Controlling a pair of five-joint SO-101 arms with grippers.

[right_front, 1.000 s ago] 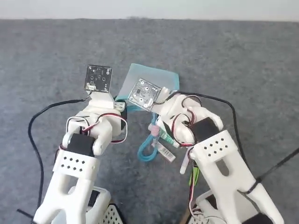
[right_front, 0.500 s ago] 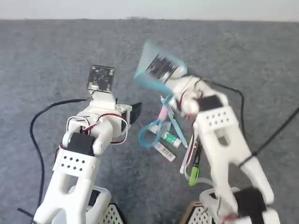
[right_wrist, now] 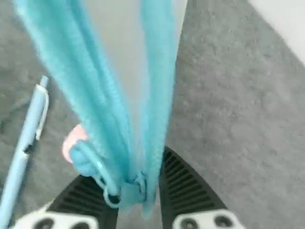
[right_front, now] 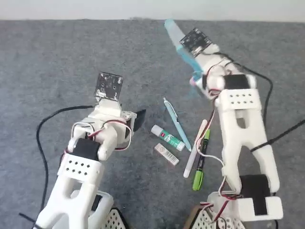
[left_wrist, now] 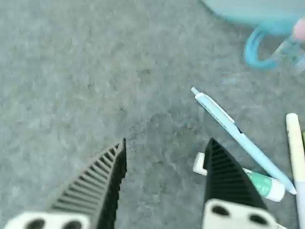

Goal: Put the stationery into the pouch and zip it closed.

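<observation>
Pouch [right_front: 177, 37]: translucent with teal zip tape, held up off the table at the far side and seen edge-on from above. It sits well apart from the loose stationery.
Zip: the two tapes spread away from the zip slider [right_wrist: 128, 191], so the mouth is probably open, but it hangs narrow.
Right gripper [right_wrist: 136, 171]: jaws clamped on the pouch's zip edge right at the slider end. A pink tag [right_wrist: 72, 142] dangles beside it.
Stationery: all five pieces lie on the table, none inside the pouch.
Layout: the blue pen [right_front: 175, 123] is nearest the pouch, with the glue stick [right_front: 167, 138] just beside it. The eraser-like block [right_front: 167, 154] is closer to the arm bases. The white pen [right_front: 194, 155] and green highlighter [right_front: 200, 164] lie side by side, close or touching.
Left gripper [left_wrist: 167, 143]: jaws spread wide with nothing between them, low over the grey felt table [right_front: 71, 57] next to the blue pen and glue stick.
Risk, grip: the hold is thin and on the tape only, so the pouch could slip or swing when something is pushed in.
Risk, mouth: a hanging pouch collapses flat, so a pen may hit the tape and drop back.
Risk, pick: the pens lie flat on felt and may roll or skid from the pinch, and the white pen and highlighter could get grabbed together.
Risk, zip: with the jaws sitting on the slider end, closing will likely need a regrip, and the contents may spill then.
</observation>
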